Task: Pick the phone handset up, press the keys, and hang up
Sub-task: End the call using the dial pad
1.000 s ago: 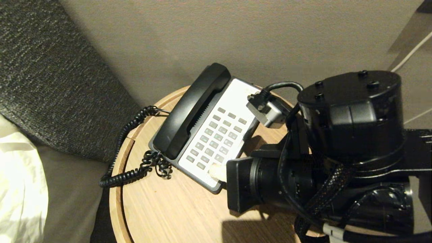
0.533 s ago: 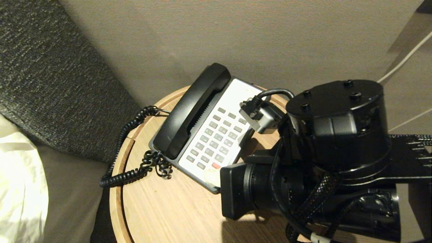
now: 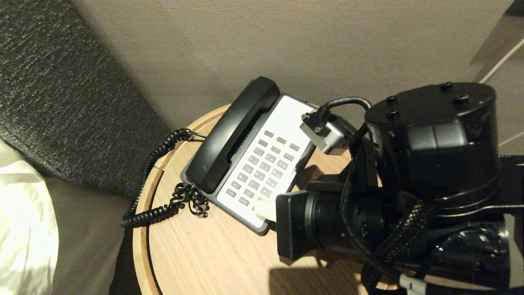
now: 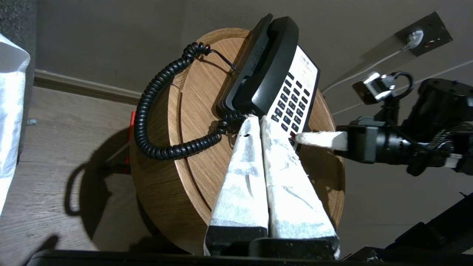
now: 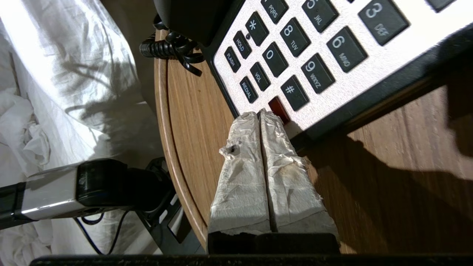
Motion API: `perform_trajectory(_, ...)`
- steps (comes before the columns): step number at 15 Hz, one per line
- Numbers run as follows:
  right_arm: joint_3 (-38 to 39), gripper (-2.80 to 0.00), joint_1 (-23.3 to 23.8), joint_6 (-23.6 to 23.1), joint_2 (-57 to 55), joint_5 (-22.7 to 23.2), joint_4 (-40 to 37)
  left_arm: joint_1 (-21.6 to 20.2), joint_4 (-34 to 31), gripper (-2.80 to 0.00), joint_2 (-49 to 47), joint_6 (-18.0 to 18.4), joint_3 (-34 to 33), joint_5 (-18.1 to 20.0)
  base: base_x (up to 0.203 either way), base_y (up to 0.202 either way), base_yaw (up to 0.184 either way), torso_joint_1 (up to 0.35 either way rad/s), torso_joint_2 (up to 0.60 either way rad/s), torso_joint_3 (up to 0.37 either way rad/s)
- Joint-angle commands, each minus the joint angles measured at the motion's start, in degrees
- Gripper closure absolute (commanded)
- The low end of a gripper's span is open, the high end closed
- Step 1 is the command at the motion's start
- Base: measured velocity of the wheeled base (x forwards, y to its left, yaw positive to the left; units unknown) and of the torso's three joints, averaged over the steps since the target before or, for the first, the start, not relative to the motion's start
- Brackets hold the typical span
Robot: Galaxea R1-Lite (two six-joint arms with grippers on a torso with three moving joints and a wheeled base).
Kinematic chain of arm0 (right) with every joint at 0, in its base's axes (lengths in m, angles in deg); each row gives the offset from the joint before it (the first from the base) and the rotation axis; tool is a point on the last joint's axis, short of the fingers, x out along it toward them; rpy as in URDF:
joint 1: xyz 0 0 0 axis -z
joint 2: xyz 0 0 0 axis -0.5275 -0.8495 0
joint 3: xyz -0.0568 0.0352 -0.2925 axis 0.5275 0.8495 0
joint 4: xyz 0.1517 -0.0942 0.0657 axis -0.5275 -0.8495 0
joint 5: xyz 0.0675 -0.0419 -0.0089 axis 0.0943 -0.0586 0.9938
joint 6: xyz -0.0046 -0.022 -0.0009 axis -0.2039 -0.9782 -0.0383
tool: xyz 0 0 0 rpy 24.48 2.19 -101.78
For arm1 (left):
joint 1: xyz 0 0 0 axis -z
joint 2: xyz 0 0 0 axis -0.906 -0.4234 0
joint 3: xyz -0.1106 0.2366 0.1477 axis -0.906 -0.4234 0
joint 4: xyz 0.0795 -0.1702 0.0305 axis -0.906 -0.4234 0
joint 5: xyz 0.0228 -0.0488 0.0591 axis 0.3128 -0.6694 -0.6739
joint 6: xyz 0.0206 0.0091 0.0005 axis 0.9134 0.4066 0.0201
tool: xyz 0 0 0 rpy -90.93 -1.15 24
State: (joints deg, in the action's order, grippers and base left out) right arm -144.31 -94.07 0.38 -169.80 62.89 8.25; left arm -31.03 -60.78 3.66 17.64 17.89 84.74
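The glossy black phone handset [image 3: 231, 133] [image 4: 271, 70] lies in its cradle on the left side of the phone base [image 3: 286, 112]. Its coiled cord [image 3: 151, 164] [image 4: 155, 111] loops off the table's left edge. Grey keys [image 3: 264, 164] [image 5: 292, 48] fill the silver panel. My right gripper [image 3: 262, 207] [image 5: 260, 113] [image 4: 298, 138] is shut, holding nothing. Its white-wrapped tips rest at the near corner of the keypad, against the red key [image 5: 278, 107]. My left gripper [image 4: 257, 119] is shut and empty, hanging off the table's near-left side and pointing toward the phone.
The phone stands on a round wooden table [image 3: 213, 254] against a beige wall. A dark fabric headboard [image 3: 61, 102] and white bedding [image 3: 20, 229] lie to the left. My right arm [image 3: 430, 184] covers the table's right half. A wall socket [image 4: 421, 35] with white cable sits behind.
Half a second ago my right arm had shifted left and its tip had left the red key uncovered. Now the tip is back over that key, as one second ago. The handset has not moved.
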Motion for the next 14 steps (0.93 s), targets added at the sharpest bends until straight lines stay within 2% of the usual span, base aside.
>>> perform_trajectory(1, 0.31, 0.00, 0.01, 0.26, 2.84, 0.04, 0.00, -0.38, 0.13, 0.00, -1.15, -0.18, -1.11, -0.04, 0.000, 0.000, 0.000, 0.000, 0.00, 0.000)
perform_trajectory(4, 1.64, 0.00, 0.01, 0.26, 5.01, -0.35, -0.12, -5.48, -0.22, 0.00, -1.86, -0.39, -1.87, -0.05, 0.000, 0.000, 0.000, 0.000, 0.00, 0.000)
perform_trajectory(7, 2.14, 0.00, 0.01, -0.43, 6.42, -1.88, 0.37, -14.76, -0.18, 0.00, -0.55, -0.80, -7.26, -1.33, 0.000, 0.000, 0.000, 0.000, 0.00, 0.000)
perform_trajectory(11, 2.03, 0.00, 0.01, -0.46, 8.23, -3.07, 0.65, -26.15, -2.01, 0.00, 6.85, -0.31, -13.78, -5.15, 0.000, 0.000, 0.000, 0.000, 0.00, 0.000)
perform_trajectory(12, 2.23, 0.00, 0.01, -0.43, 8.84, -3.09, 0.65, -27.34, -3.61, 0.00, 8.98, 0.18, -15.31, -5.75, 0.000, 0.000, 0.000, 0.000, 0.00, 0.000)
perform_trajectory(14, 2.37, 0.00, 0.04, -0.42, 10.11, -3.15, 0.65, -28.00, -5.50, 0.00, 9.68, 2.43, -16.65, -11.16, 0.000, 0.000, 0.000, 0.000, 0.00, 0.000)
